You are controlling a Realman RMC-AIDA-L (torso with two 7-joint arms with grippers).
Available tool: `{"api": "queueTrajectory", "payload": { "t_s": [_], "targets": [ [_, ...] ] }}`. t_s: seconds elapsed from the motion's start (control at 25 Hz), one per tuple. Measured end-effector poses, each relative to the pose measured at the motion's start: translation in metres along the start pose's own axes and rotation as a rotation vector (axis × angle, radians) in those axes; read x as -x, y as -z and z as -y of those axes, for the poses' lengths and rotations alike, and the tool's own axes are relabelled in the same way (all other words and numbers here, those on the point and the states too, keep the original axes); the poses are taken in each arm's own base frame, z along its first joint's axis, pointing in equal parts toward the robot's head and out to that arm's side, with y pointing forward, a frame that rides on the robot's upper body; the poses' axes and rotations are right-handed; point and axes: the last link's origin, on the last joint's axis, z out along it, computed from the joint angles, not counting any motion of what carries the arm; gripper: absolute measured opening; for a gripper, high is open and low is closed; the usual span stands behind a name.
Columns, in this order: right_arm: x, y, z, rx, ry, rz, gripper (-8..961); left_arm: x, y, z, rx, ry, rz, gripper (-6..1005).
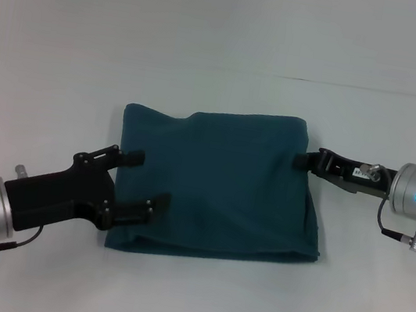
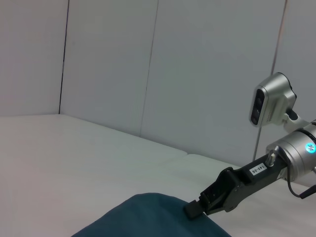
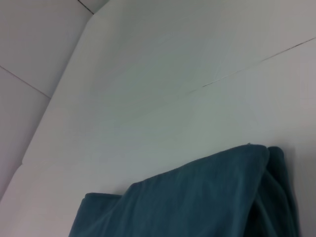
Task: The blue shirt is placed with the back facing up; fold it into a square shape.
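Observation:
The blue shirt lies folded into a rough square on the white table, with a rumpled near right corner. My left gripper is open at the shirt's left edge; both its fingers reach over the cloth. My right gripper touches the shirt's right edge near the far corner. The left wrist view shows that right gripper with its tip against the shirt. The right wrist view shows only the shirt's folded edge.
The white table runs on all sides of the shirt, with a thin seam line across its far part. White wall panels stand behind the table. The right arm's wrist camera housing shows above its forearm.

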Motion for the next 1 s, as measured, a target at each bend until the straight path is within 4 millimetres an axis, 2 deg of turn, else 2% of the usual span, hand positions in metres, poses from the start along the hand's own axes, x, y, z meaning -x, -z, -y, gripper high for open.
{"api": "queueTrajectory", "payload": {
  "t_s": [0.36, 0.6, 1.0],
  "targets": [
    [0.003, 0.002, -0.001, 0.011, 0.026, 0.016, 12, 0.001, 0.000, -0.001, -0.001, 0.007, -0.002, 888],
    [0.005, 0.005, -0.003, 0.036, 0.023, 0.023, 21, 0.001, 0.000, -0.001, -0.001, 0.010, -0.002, 888],
    [0.007, 0.012, 0.007, 0.010, 0.018, 0.042, 37, 0.001, 0.000, -0.001, -0.001, 0.011, -0.002, 888]
  ]
}}
